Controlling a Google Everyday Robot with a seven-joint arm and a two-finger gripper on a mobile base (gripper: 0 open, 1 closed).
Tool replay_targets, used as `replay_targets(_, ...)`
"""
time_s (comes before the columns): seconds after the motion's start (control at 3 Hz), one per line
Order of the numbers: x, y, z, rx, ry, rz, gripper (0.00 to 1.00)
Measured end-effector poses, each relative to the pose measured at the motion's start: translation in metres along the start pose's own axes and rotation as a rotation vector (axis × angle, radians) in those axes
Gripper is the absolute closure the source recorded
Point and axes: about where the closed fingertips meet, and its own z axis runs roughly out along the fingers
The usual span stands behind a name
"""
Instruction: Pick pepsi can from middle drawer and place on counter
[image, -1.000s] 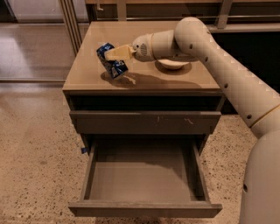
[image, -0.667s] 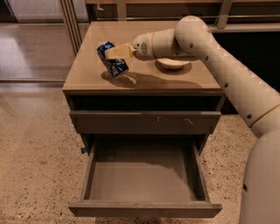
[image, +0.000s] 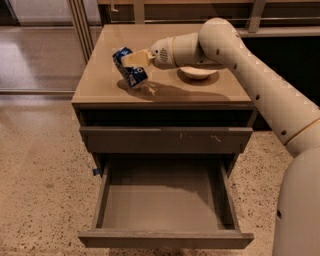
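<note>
The pepsi can (image: 131, 72), dark blue with white markings, is tilted just over the left half of the tan counter (image: 100, 82). Its lower end is at or very near the surface, above its own shadow. My gripper (image: 132, 59) reaches in from the right and is opening at the can's upper part. The middle drawer (image: 165, 202) is pulled open at the bottom of the view, and its plain grey inside holds nothing.
A cream bowl (image: 198, 73) sits on the counter just behind my wrist. The drawer front with pale scratch marks (image: 165, 139) is closed above the open drawer. My arm spans the counter's right side. Speckled floor (image: 40, 175) lies to the left.
</note>
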Motion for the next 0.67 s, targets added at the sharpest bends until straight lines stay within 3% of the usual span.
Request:
replay_targets(0.33, 0.0000, 0.0000, 0.0000, 0.000, 0.000, 0.000, 0.12)
replay_targets(0.67, 0.0000, 0.0001, 0.0001, 0.000, 0.000, 0.000, 0.00)
